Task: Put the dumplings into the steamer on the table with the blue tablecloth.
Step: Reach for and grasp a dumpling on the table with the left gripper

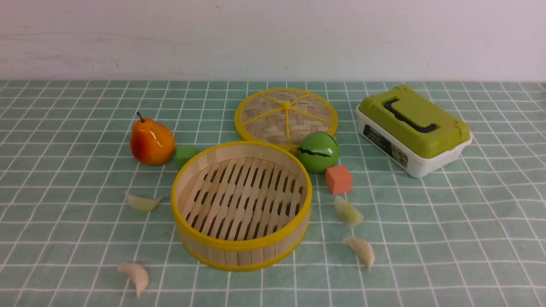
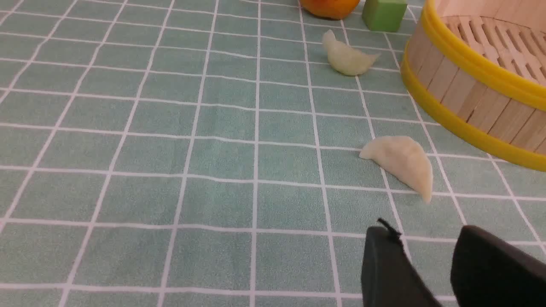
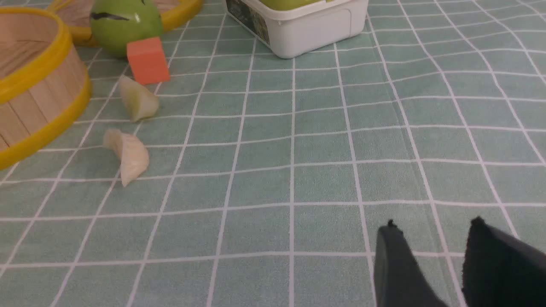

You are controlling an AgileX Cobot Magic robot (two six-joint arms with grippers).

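The steamer (image 1: 241, 256) stands empty at the middle of the blue tablecloth (image 1: 448, 238). Two dumplings lie on its left, one near (image 1: 135, 275) and one farther (image 1: 143, 202). Two more lie on its right (image 1: 361, 250) (image 1: 348, 212). Neither gripper shows in the front view. In the left wrist view my left gripper (image 2: 424, 232) is open and empty, a little short of a dumpling (image 2: 401, 164), with the steamer wall (image 2: 469, 98) beside it. In the right wrist view my right gripper (image 3: 433, 226) is open and empty over bare cloth, well apart from its two dumplings (image 3: 128, 155) (image 3: 136, 100).
A woven lid (image 1: 286, 115) lies behind the steamer. A pear (image 1: 151, 140) and a green cube (image 1: 185, 154) sit at the back left. A green ball-shaped toy (image 1: 318, 151) and an orange cube (image 1: 339, 179) sit at the right. A green-lidded white box (image 1: 413, 132) stands farther right.
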